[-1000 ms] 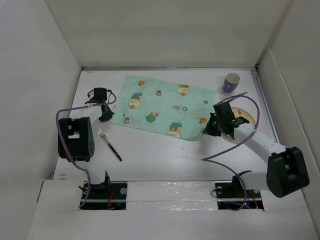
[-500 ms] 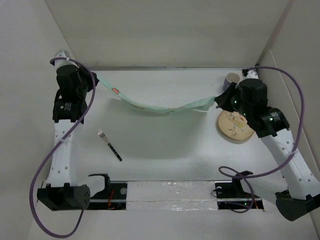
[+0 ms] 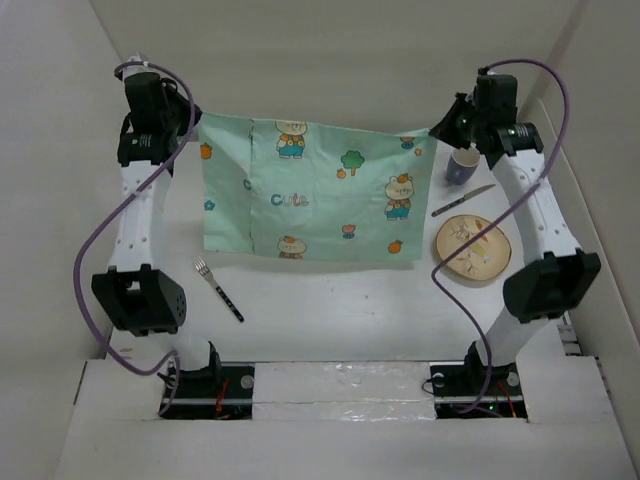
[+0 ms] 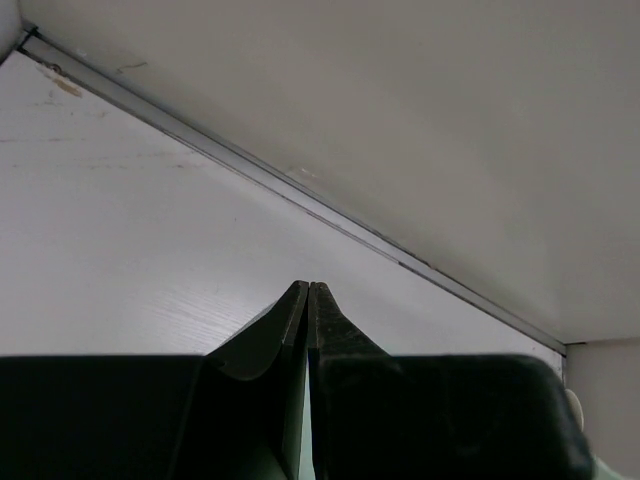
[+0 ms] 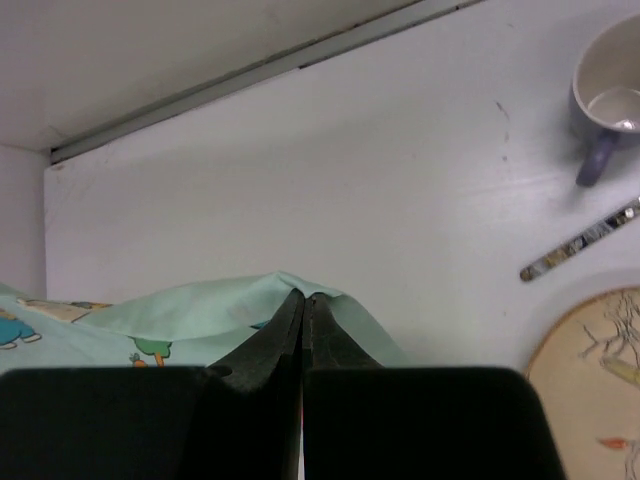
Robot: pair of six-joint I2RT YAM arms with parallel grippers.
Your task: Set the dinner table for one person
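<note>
While left fingers (image 4: 262, 342) and right fingers (image 5: 262, 345) pinch the top corners of the mint-green cartoon-printed cloth mat (image 3: 310, 190), we should lower it evenly — bottom edge first — onto the white desk (image 3: 330, 300).

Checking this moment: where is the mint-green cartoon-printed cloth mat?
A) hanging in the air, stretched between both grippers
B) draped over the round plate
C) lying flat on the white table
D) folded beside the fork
A: the mint-green cartoon-printed cloth mat hangs like a curtain over the white table, its top corners pinched by the left gripper and the right gripper.
</note>
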